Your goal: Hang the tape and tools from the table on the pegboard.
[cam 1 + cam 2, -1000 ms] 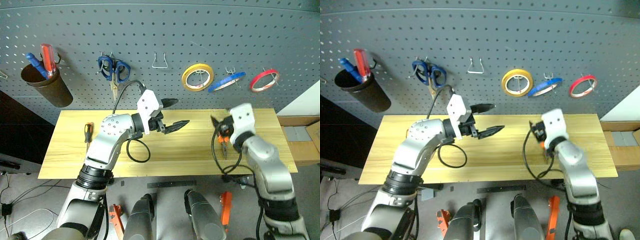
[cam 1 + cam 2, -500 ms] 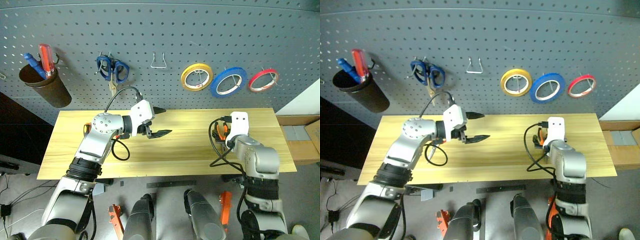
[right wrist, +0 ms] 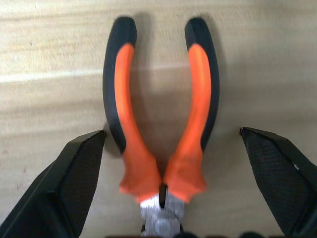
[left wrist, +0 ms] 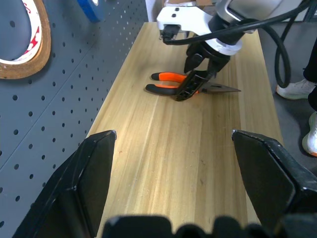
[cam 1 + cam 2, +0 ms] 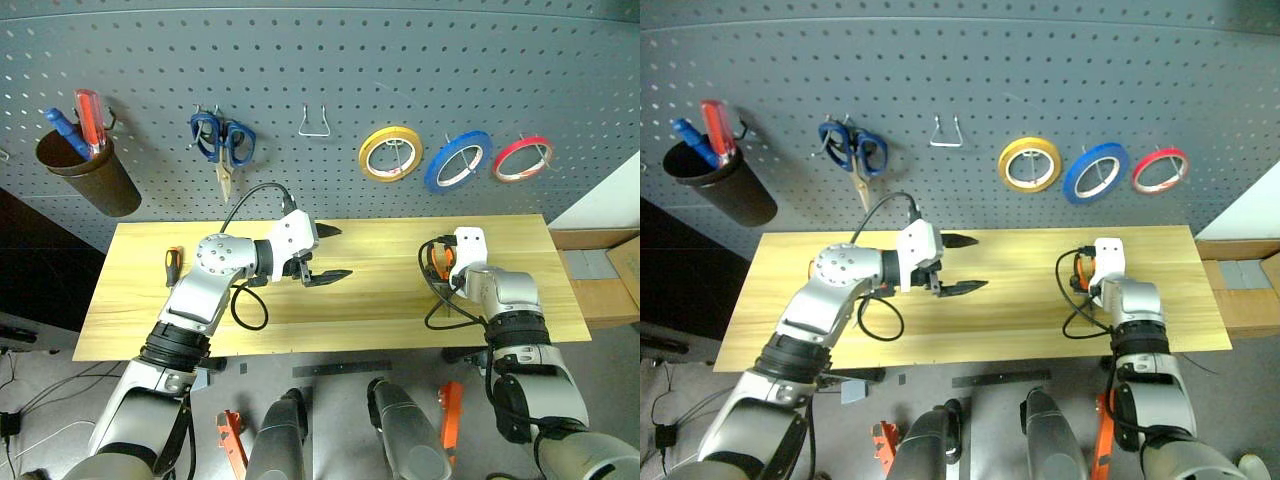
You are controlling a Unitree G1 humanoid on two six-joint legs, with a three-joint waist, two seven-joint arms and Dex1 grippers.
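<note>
Lowered since before, right claw (image 4: 198, 82) straddles the pliers (image 3: 161, 124) wide, tips hidden; left claw (image 5: 325, 255) wide.

You've brought right gripper (image 3: 168, 144) down over pliers (image 3: 161, 124) near surface's right edge, fingers spread wider, straddling handles. Left gripper (image 5: 322, 254) sank slightly. Blue tape (image 5: 457, 160) swings on its pegboard hook.

Both head views look down from above over the desk (image 5: 360, 300) toward the pegboard (image 5: 320, 80). The left wrist view looks along the desk, the right one down onto it; both show the pliers (image 3: 158, 134).
</note>
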